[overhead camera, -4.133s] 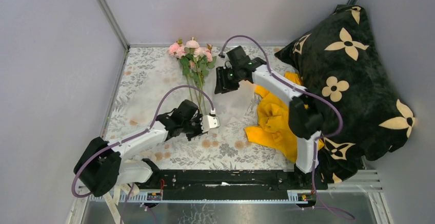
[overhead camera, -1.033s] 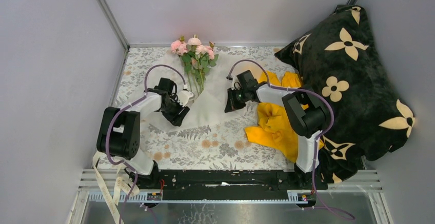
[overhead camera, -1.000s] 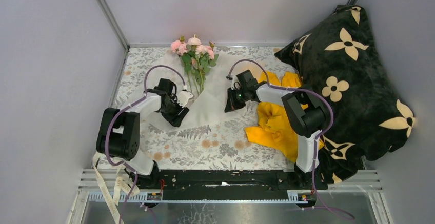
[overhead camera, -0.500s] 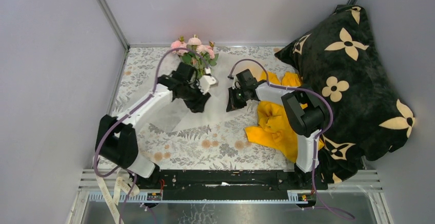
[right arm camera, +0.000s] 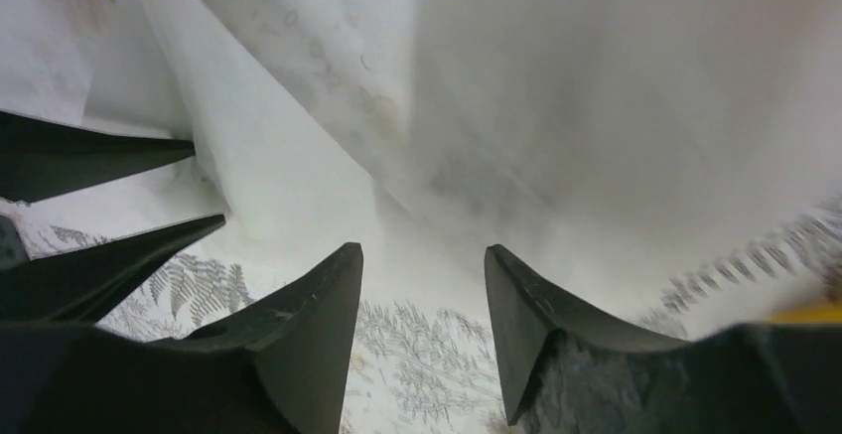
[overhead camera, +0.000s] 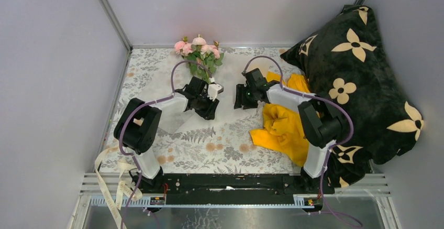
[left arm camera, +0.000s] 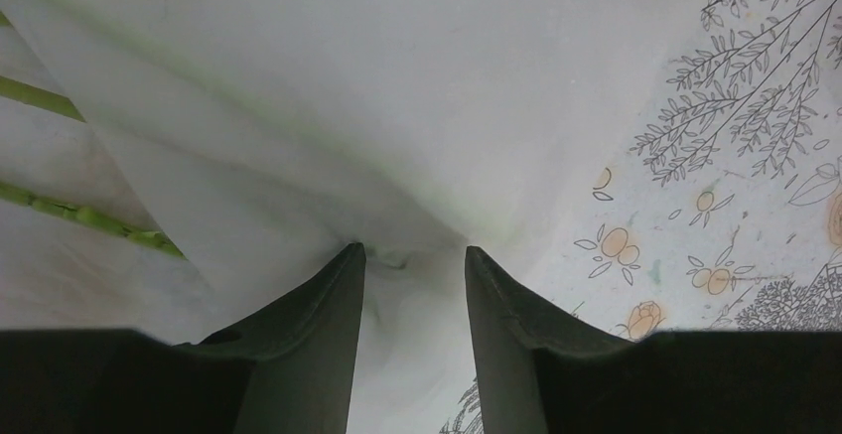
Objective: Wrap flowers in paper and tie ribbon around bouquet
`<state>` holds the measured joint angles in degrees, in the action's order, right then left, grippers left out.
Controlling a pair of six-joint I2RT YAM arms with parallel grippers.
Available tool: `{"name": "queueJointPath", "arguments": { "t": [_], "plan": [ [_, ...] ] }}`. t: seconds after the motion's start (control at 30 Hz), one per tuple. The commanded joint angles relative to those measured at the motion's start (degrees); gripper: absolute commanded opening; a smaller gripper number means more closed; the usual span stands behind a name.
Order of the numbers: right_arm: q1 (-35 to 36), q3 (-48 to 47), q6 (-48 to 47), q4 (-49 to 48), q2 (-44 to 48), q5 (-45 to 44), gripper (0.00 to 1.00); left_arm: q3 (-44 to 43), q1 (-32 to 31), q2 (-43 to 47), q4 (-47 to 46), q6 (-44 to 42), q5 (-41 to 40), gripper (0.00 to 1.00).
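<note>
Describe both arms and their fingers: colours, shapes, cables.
The left arm and right arm have white links and bulky black joints. A purple cable loops along each. The fingers are black, tapering to blunt tips. A green light glows near the right wrist.

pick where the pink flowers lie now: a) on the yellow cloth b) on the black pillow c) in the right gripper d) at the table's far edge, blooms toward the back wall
d: the flowers lie at the far edge of the table, blooms toward the back wall.
</note>
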<state>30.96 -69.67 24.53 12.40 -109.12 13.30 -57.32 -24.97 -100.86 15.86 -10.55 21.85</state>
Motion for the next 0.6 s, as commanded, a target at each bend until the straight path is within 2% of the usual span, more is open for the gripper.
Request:
{"name": "queueJointPath", "arguments": {
  "t": [0.0,0.17,0.37,0.57],
  "plan": [
    [-0.27,2.97,5.66,4.76,10.44,-12.17,0.60,1.96,0.12,0.19,-4.38,1.75,0.94,0.49],
    [0.81,9.85,12.90,5.25,13.97,-13.01,0.65,1.48,0.14,-0.55,-3.55,2.19,1.23,0.49],
    [1.68,12.74,20.32,1.16,11.02,-14.28,0.70,0.98,0.19,-1.23,-2.76,2.44,2.01,0.49],
    [2.03,14.99,22.58,-3.05,7.95,-17.90,0.72,0.98,0.30,-1.33,-2.79,2.71,2.78,0.49]
  ]
}}
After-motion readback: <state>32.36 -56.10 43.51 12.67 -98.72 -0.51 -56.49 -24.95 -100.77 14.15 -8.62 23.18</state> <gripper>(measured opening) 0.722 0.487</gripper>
